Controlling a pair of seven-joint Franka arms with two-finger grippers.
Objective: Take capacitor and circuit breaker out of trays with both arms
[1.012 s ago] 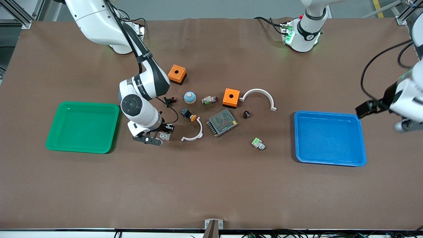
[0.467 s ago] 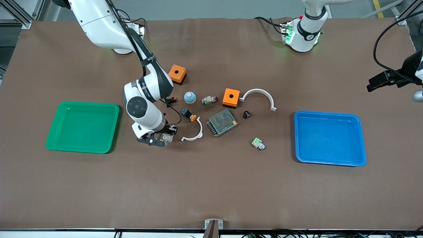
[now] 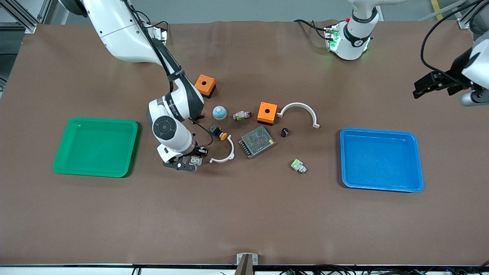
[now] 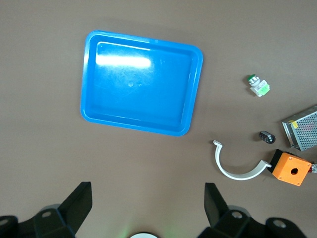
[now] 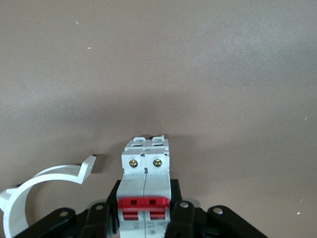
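The breaker (image 5: 145, 183), a white-grey block with a red lever, sits between the fingers of my right gripper (image 5: 144, 213), which is shut on it. In the front view this gripper (image 3: 190, 163) holds the breaker (image 3: 196, 160) low at the table, beside a white arc (image 3: 226, 156) and between it and the green tray (image 3: 61, 168). The capacitor (image 3: 284, 132), a tiny black cylinder, lies on the table beside an orange box (image 3: 267, 112); it also shows in the left wrist view (image 4: 266, 136). My left gripper (image 3: 424, 87) is open and empty, high over the left arm's end of the table (image 4: 148, 198).
A blue tray (image 3: 382, 183) lies empty at the left arm's end, also in the left wrist view (image 4: 138, 116). A metal mesh box (image 3: 257, 141), a second white arc (image 3: 300, 109), a green-and-white connector (image 3: 298, 165), a black button with orange cap (image 3: 217, 132) and another orange box (image 3: 204, 85) lie mid-table.
My right gripper has slid with the breaker a little toward the white arc. My left gripper has risen and swung away from over the blue tray's corner, toward the bases.
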